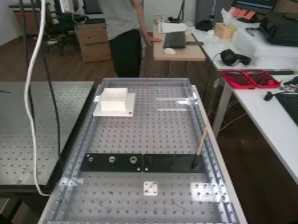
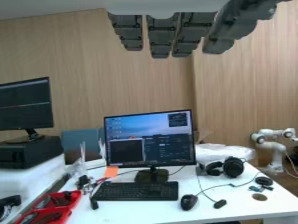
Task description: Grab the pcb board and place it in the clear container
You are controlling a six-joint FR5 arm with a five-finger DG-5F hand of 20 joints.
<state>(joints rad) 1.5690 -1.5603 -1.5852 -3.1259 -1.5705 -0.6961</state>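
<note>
One low swing could topple the slanting stick (image 1: 201, 142), as the hand (image 2: 161, 37) — straight-fingered, empty — faces a monitor (image 2: 149, 140), not the bench (image 1: 159, 137).

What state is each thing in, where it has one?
Fingers: open, empty
White block: sitting on white plate
Black plates: flat, end to end
Stick: tilted
Red trays: open, things inside
Monitor behind keyboard: on
Headphones: resting on desk
</note>
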